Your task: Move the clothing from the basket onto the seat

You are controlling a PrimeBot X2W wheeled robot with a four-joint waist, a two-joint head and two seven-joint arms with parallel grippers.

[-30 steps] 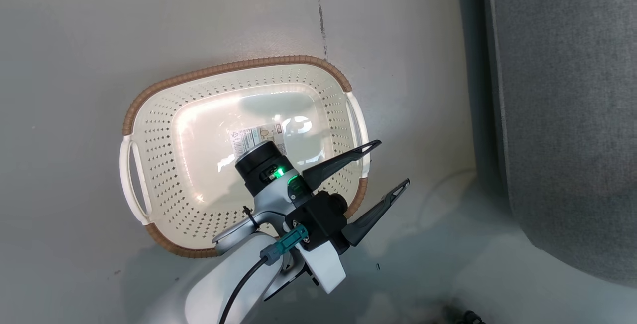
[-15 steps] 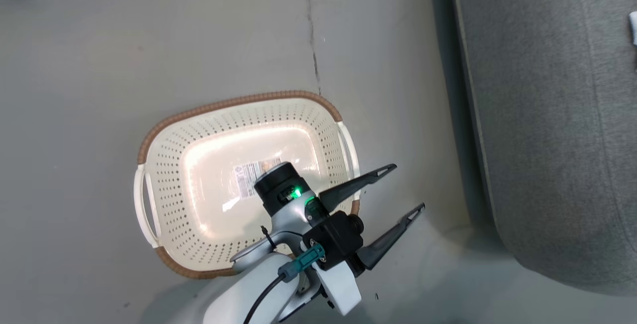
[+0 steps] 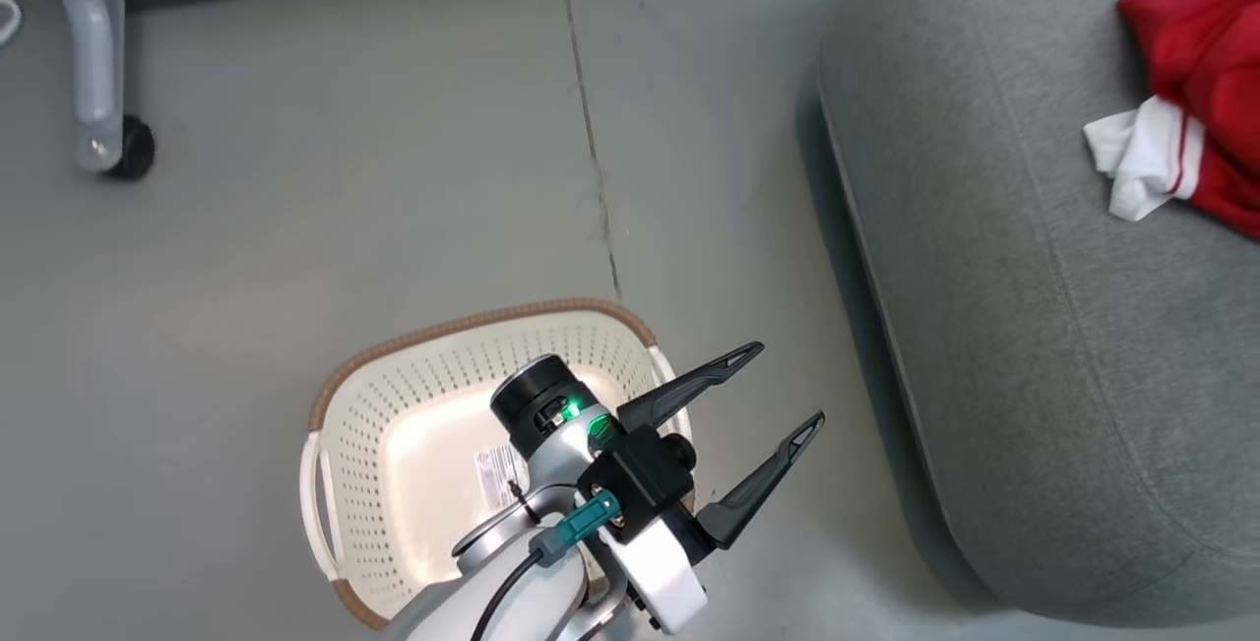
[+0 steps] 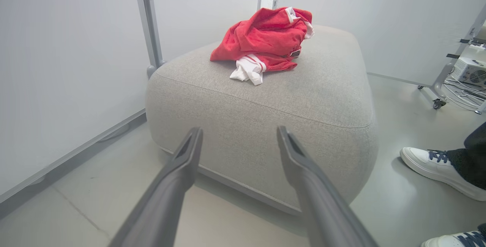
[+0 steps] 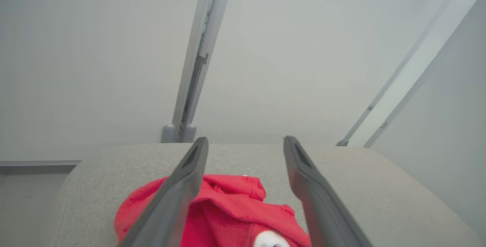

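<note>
all clothing [image 4: 265,38] seen lies heaped back from the seat [image 4: 284,103] edge, the basket [image 3: 366,429] shows none, hence left jaws and right jaws stand released.

Soft, even light fell from overhead. Glare washed the basket [image 3: 369,434] inside; the seat [image 3: 984,306] cast a dim shadow beside it. The left gripper [image 4: 239,130] looked blurred near the lens.

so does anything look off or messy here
Nothing damaged or spilled. The clothing lies in a crumpled heap on the seat, unfolded, white trim poking out. The basket stands upright on the floor.
</note>
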